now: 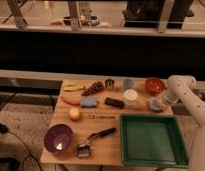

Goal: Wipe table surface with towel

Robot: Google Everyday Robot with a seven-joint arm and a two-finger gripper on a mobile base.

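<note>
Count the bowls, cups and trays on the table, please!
Bowls: 2, red bowl, purple bowl
Cups: 3, metal cup, blue cup, white cup
Trays: 1, green tray
Total: 6
The gripper is at the table's right side, beside the towel.

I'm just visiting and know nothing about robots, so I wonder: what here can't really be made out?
Camera view, all three:
1. The gripper of the white arm is at the right edge of the wooden table, beside the crumpled pale blue towel. The spot between them is too small and dim to tell if they touch.
2. The arm's base is cut off by the right edge.
3. The thin light object mid-table is too small to identify.
</note>
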